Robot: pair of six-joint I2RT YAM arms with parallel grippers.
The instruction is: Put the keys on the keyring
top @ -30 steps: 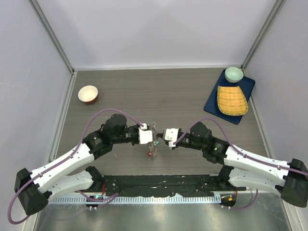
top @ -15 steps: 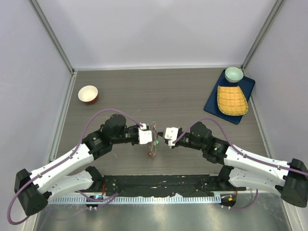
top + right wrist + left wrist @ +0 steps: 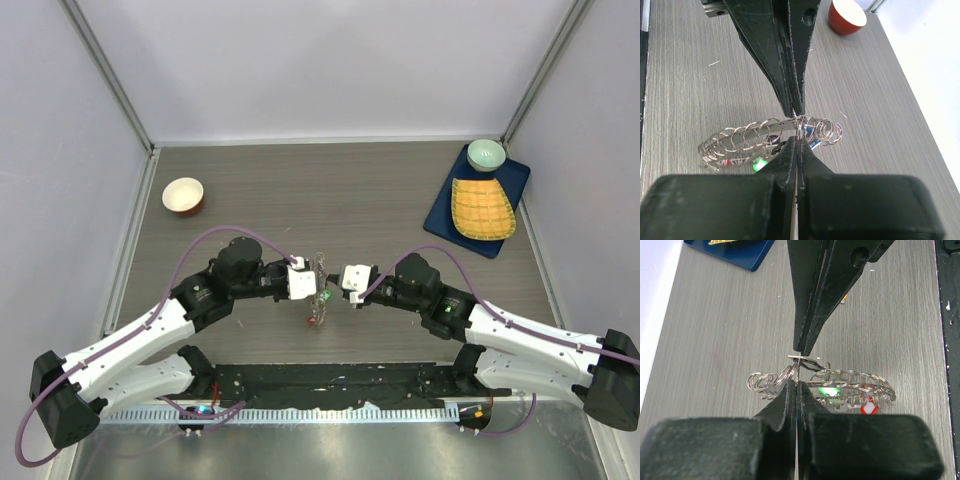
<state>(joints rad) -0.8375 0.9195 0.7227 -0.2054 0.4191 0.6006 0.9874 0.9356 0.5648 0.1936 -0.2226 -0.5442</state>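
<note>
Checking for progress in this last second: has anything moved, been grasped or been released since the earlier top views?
Nothing visibly changed. The left gripper and right gripper stay shut on the keyring, tip to tip, with its keys hanging as before.

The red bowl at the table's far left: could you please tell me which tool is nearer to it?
Left, narrowly. The left tool and right tool meet at the keyring; the left is on the red bowl's side, the right just beyond.
</note>
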